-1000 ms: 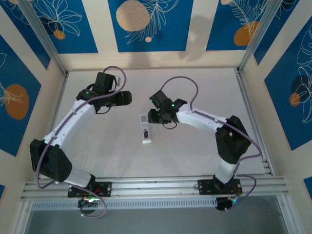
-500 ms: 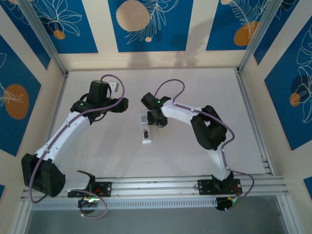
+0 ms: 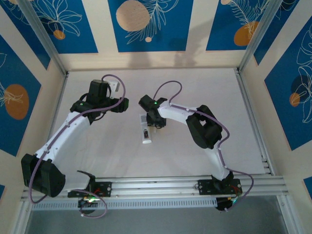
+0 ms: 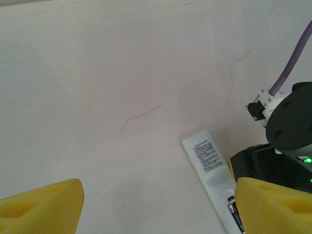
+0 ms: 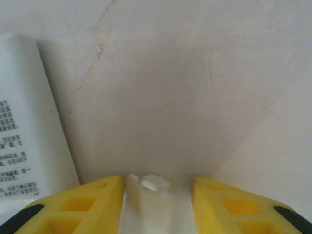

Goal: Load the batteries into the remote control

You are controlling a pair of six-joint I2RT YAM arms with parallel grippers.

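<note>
The remote control lies mid-tabletop beside the right end effector, which is part open around a white piece; the left end effector is spread wide.

White remote control; yellow left claw fingers; blue leaf-patterned walls.

Remote control near the bench centre, long axis running near edge to far edge, battery in its compartment; right pincer just right of its far end; left pincer apart, left, nearer the far edge.
</note>
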